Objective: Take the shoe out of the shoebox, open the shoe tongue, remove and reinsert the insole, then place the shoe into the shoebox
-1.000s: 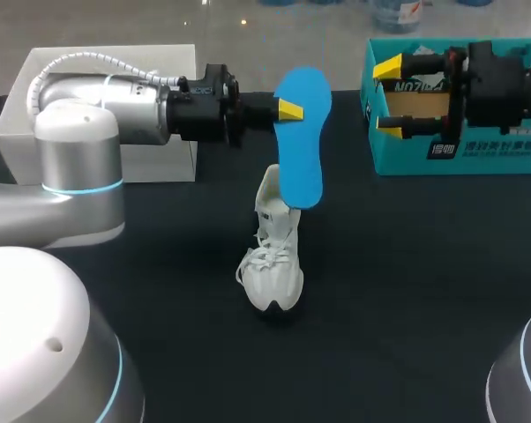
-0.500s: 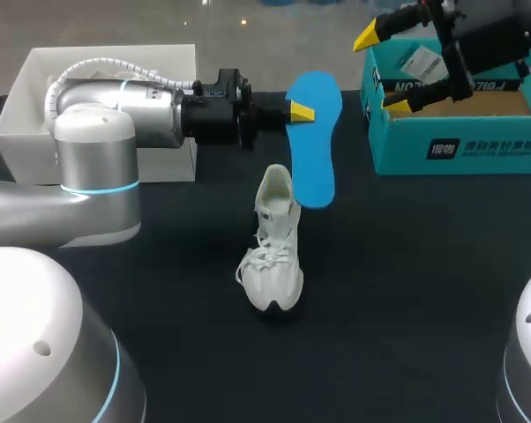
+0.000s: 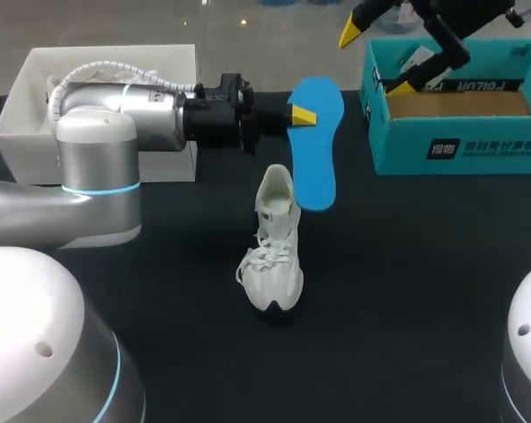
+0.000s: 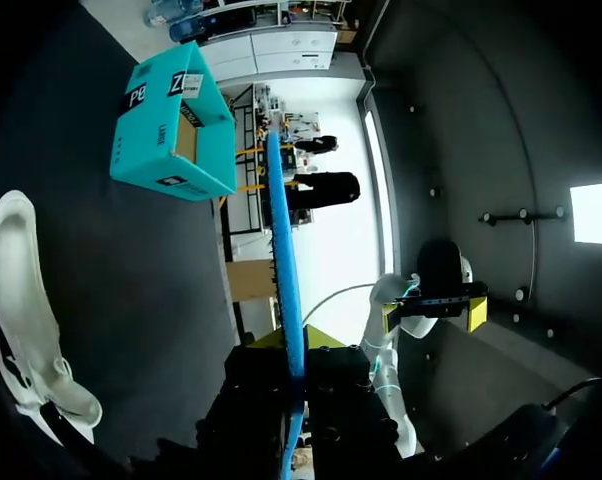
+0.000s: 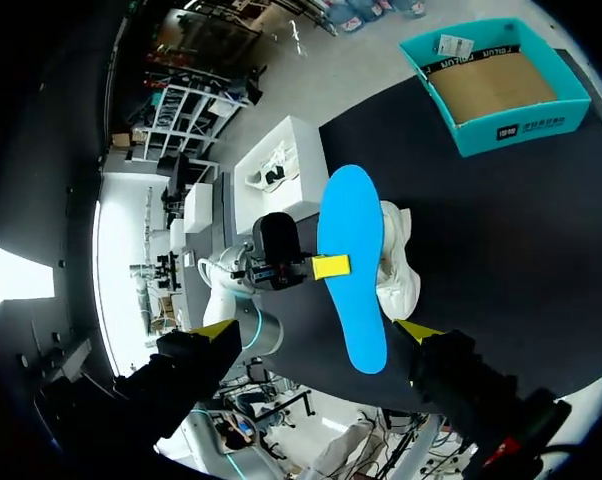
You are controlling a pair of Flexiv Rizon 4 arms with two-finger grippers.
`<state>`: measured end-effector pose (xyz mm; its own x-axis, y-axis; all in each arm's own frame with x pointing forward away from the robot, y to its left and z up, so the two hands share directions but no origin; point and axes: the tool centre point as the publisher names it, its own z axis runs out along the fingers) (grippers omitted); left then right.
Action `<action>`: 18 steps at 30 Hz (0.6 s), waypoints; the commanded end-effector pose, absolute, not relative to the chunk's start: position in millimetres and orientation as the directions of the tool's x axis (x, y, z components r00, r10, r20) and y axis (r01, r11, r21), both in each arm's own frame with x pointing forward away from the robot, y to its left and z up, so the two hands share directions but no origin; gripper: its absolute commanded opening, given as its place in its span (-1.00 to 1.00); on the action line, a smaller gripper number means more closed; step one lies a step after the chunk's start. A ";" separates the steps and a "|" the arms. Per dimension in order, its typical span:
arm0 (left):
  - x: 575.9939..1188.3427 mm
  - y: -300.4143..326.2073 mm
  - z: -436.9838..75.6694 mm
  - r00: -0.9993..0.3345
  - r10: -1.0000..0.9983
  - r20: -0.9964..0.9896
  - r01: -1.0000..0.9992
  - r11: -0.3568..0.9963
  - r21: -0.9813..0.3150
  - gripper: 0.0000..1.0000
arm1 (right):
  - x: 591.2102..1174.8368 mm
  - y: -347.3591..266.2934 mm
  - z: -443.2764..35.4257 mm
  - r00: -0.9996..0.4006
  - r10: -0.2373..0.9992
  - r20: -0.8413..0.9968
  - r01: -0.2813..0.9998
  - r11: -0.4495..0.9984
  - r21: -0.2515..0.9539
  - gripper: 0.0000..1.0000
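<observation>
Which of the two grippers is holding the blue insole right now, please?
The left gripper: its fingers clamp the blue insole from both sides, near the white shoe. The right gripper is open and holds nothing.

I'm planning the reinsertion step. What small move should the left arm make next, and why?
Probably lower the insole so its bottom end nears the opening of the shoe. The left gripper is shut on the insole, which hangs in the air just beside the shoe's heel, out of it. The right gripper is open, up by the shoebox, not steadying the shoe.
</observation>
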<state>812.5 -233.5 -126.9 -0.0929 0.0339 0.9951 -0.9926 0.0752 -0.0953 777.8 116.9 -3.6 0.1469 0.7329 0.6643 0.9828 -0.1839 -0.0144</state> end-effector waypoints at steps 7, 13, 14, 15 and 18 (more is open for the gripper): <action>811.5 -230.4 -130.5 -0.084 0.018 0.996 -0.990 0.110 -0.086 -1.00 | 801.4 130.1 -5.2 0.146 0.947 0.285 0.989 -0.138 -0.049 1.00; 811.4 -230.7 -132.4 -0.077 0.016 0.997 -0.990 0.115 -0.078 -1.00 | 803.2 133.4 -10.9 0.120 0.961 0.249 0.992 -0.128 0.018 1.00; 811.9 -230.5 -132.7 -0.077 0.015 0.997 -0.990 0.113 -0.078 -1.00 | 803.3 134.0 -11.5 0.115 0.961 0.251 0.992 -0.126 0.028 1.00; 812.3 -230.3 -132.8 -0.077 0.015 0.997 -0.991 0.113 -0.078 -1.00 | 803.4 134.4 -11.9 0.116 0.961 0.250 0.991 -0.129 0.033 1.00; 813.5 -229.1 -133.2 -0.070 0.016 0.997 -0.992 0.107 -0.071 -1.00 | 804.0 136.3 -13.9 0.113 0.961 0.254 0.990 -0.129 0.048 1.00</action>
<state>812.9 -229.1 -132.2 -0.0709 0.0137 0.9974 -0.9917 0.1070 -0.0720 805.0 131.9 -14.6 0.1005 0.9233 0.3708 0.9910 -0.1261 0.0456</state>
